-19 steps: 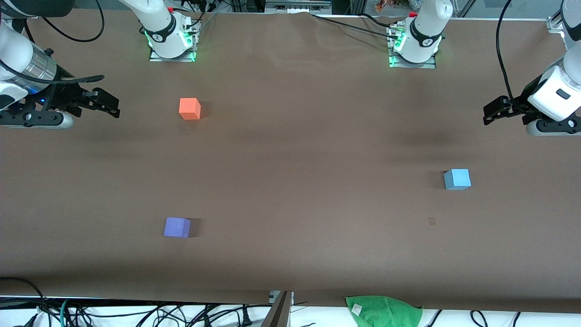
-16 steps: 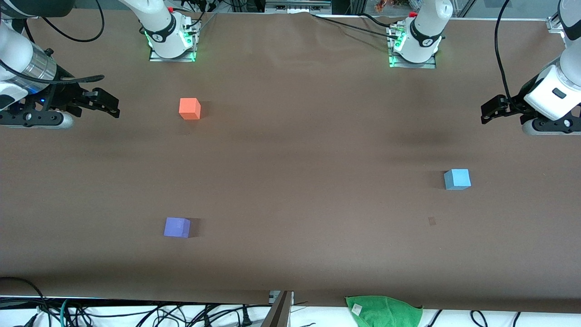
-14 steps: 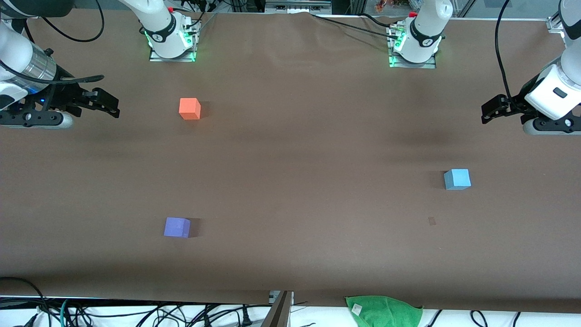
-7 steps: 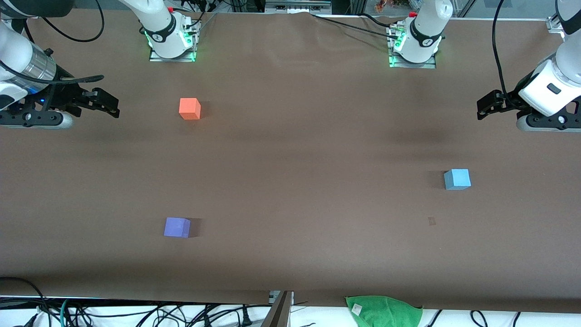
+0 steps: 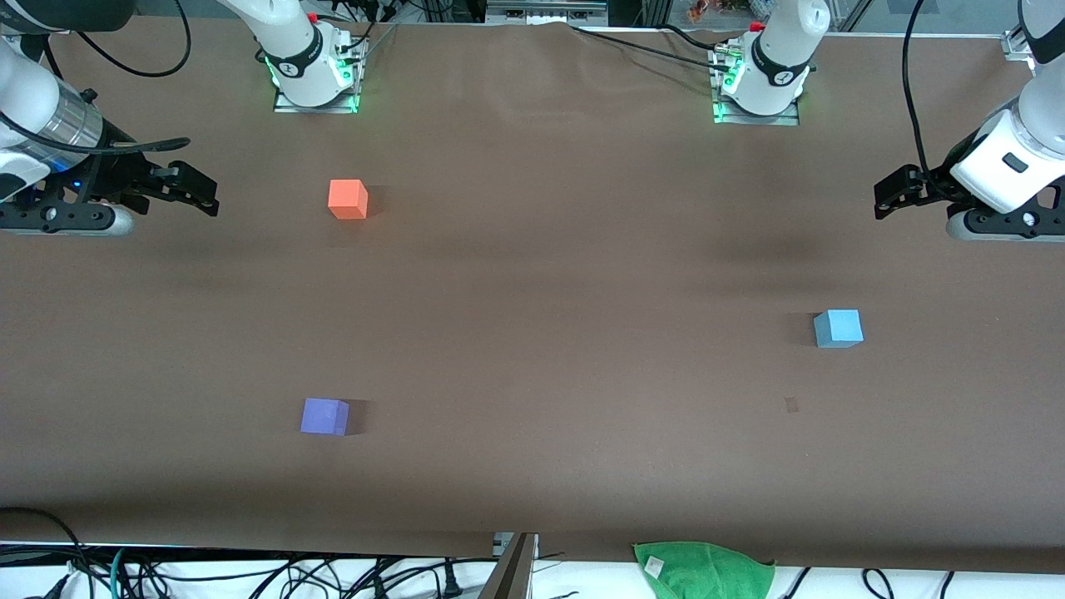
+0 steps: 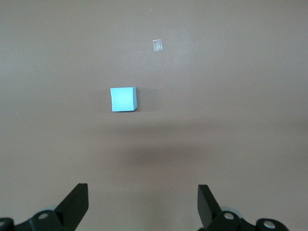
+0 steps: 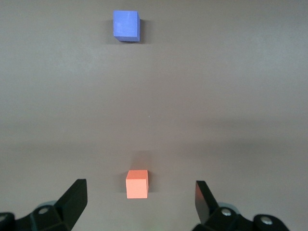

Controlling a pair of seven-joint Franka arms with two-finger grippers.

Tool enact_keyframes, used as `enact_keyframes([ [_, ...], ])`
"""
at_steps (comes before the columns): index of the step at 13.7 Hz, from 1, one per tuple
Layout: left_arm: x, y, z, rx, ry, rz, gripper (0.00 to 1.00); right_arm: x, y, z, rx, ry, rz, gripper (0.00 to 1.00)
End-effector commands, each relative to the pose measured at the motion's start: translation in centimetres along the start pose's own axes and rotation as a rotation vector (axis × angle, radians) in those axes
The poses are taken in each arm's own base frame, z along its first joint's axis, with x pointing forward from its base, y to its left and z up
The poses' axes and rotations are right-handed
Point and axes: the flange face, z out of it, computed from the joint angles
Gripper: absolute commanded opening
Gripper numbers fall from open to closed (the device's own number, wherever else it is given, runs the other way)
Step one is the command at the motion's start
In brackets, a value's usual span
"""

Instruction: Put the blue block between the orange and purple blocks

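Front: blue block [image 5: 838, 328] sits on the counter [image 5: 549, 316] toward the left arm's end, well apart from orange block [image 5: 348, 199] and purple block [image 5: 324, 416].
Left wrist: left gripper [image 6: 142, 204] wide, empty, over bare counter.
Right wrist: right gripper [image 7: 139, 201] wide, empty, over the orange block, arm waiting.

Left gripper [image 5: 884, 202] slightly toward table centre

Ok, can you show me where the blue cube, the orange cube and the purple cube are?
Small sky-blue matte cube [image 5: 838, 327]: front view, on its top face.
Small bright orange matte cube [image 5: 348, 198]: front view, on its top face.
Small violet-purple matte cube [image 5: 324, 415]: front view, middle of its visible faces.
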Motion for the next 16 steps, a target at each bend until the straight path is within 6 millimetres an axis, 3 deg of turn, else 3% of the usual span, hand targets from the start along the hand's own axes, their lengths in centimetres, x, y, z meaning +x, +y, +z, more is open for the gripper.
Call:
enact_keyframes([
  [1, 0.1, 0.1, -0.5, -0.003, -0.007, 0.004, 1.0, 0.0, 0.3, -0.3, 0.012, 0.002, -0.006, 0.99],
  [12, 0.2, -0.5, -0.1, -0.004, -0.018, -0.005, 1.0, 0.1, 0.3, -0.3, 0.014, 0.007, -0.004, 0.99],
  [15, 1.6, -1.1, 2.4, -0.001, -0.074, -0.011, 1.0, 0.3, 0.4, -0.3, 0.018, 0.012, 0.002, 1.0],
  [16, 1.8, -1.2, 2.0, -0.001, -0.063, -0.013, 1.0, 0.3, 0.4, -0.3, 0.017, 0.016, 0.005, 0.99],
])
